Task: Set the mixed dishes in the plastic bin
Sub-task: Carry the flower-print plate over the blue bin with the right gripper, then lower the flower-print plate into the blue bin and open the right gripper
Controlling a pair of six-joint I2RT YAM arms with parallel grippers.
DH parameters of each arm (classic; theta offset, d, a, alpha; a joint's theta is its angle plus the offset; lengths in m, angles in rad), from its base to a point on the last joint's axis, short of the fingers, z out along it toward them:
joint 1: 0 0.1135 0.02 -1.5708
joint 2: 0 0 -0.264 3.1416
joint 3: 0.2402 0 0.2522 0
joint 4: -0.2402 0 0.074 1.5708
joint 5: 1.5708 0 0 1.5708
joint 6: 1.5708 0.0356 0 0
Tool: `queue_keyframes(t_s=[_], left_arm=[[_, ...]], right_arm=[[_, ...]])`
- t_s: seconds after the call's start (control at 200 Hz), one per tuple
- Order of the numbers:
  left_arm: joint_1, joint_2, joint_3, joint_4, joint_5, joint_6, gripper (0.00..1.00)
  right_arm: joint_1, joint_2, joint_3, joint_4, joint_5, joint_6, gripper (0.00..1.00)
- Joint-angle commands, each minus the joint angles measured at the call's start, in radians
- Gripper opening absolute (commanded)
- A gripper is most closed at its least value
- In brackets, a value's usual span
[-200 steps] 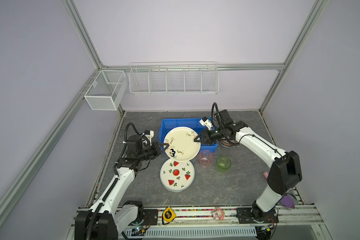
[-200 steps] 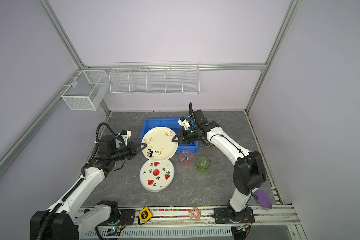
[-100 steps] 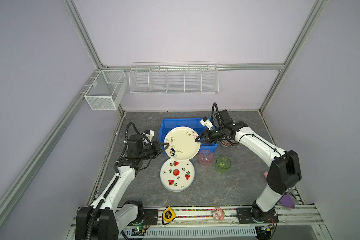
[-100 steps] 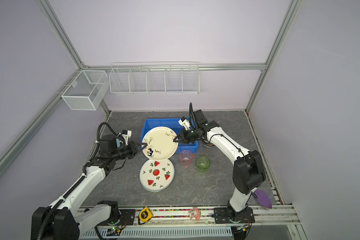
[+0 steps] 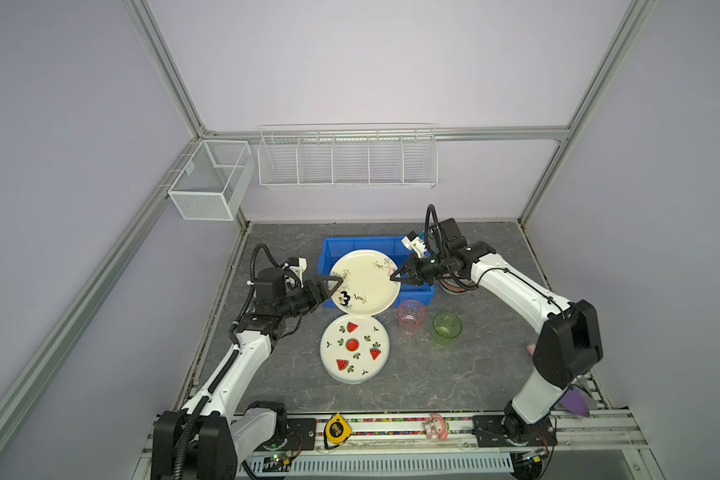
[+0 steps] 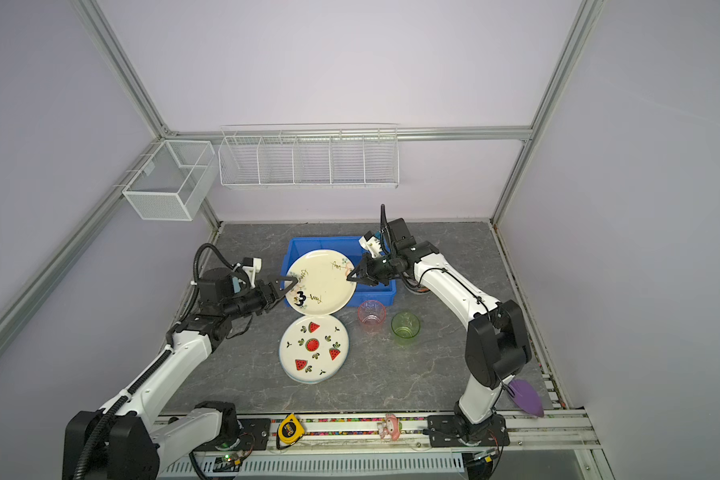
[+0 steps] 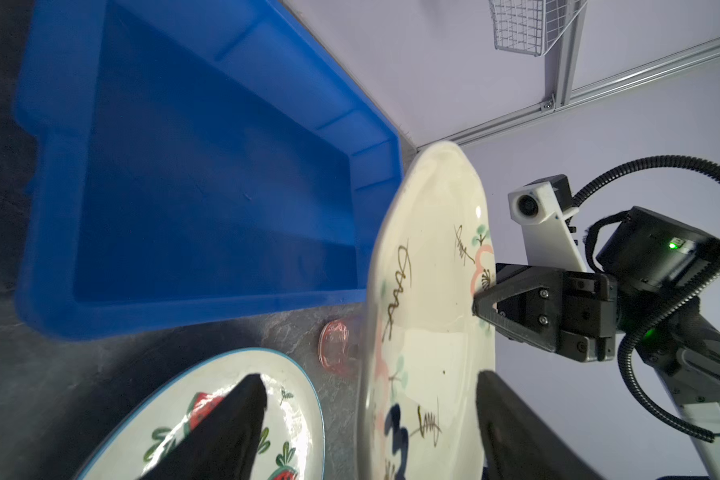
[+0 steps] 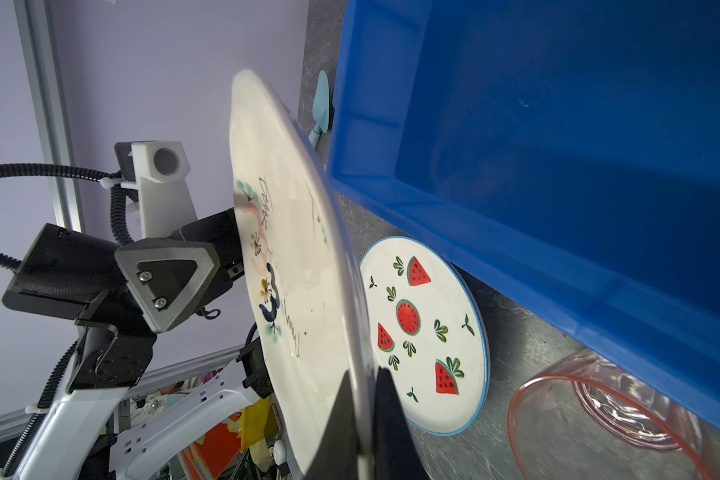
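Observation:
A cream floral plate hangs tilted over the front edge of the blue plastic bin, which holds nothing. My right gripper is shut on the plate's right rim. At the plate's left rim, my left gripper is open, with its fingers wide on either side of the rim. A watermelon plate lies flat on the table in front of the bin. To its right stand a pink cup and a green cup.
A patterned bowl sits partly hidden under the right arm beside the bin. A teal scoop lies left of the bin, and a purple scoop at the front right. Wire baskets hang on the back wall. A tape measure rests on the front rail.
My left gripper has opened and let go of the plate's left rim. The right gripper has closed fully on the right rim. The plate has barely moved.

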Motion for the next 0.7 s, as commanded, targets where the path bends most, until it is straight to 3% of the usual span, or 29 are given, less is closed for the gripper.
queue_keyframes(t_s=[0.0, 0.045, 0.38, 0.695], left_arm=[[-0.001, 0.002, 0.047, -0.018, -0.047, 0.028, 0.95], [0.001, -0.002, 0.071, -0.062, -0.073, 0.059, 1.0], [0.058, -0.002, 0.236, -0.248, -0.279, 0.193, 0.99], [0.058, 0.025, 0.293, -0.297, -0.339, 0.256, 0.99]], right_arm=[[-0.018, 0.009, 0.045, 0.073, -0.028, 0.031, 0.07], [-0.02, 0.018, 0.057, 0.072, -0.015, 0.034, 0.07], [-0.042, 0.184, 0.262, 0.034, 0.085, 0.06, 0.07], [-0.042, 0.392, 0.487, -0.026, 0.152, 0.081, 0.07]])
